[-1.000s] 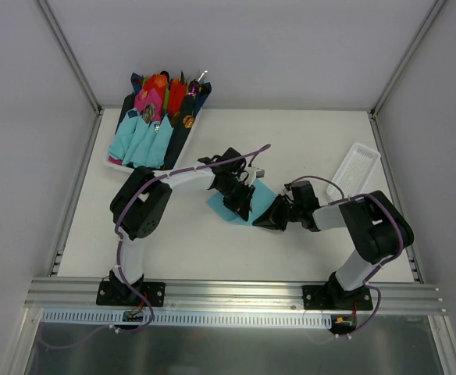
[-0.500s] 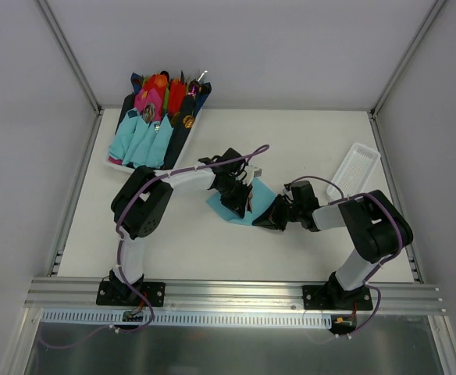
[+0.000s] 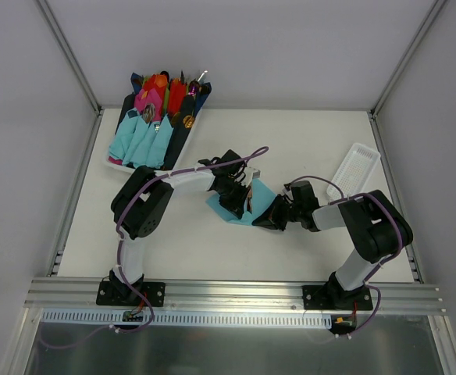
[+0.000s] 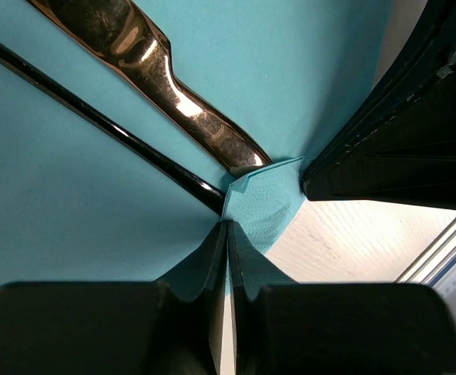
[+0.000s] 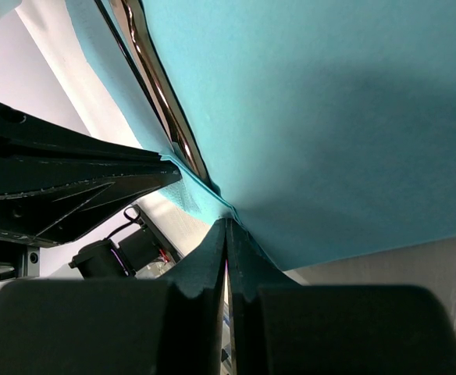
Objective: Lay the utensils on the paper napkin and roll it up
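The teal paper napkin (image 3: pixel 253 205) lies at the table's middle, partly under both grippers. In the left wrist view the napkin (image 4: pixel 80 195) fills the frame, with a shiny brownish utensil handle (image 4: pixel 158 78) and a thin dark utensil (image 4: pixel 95 117) lying on it. My left gripper (image 4: pixel 228 226) is shut on the napkin's edge, which is folded up. My right gripper (image 5: pixel 226 223) is shut on the napkin's (image 5: pixel 329 117) edge too, with a utensil (image 5: pixel 154 86) along the fold. From above, the left gripper (image 3: pixel 240 201) and right gripper (image 3: pixel 268 217) meet at the napkin's near edge.
A white tray (image 3: pixel 119 160) at the back left holds several rolled napkins in teal, pink, red and navy with cutlery. A white empty basket (image 3: pixel 355 168) sits at the right. Grey walls bound the table.
My left gripper has shifted slightly down over the napkin. The right arm has barely moved.
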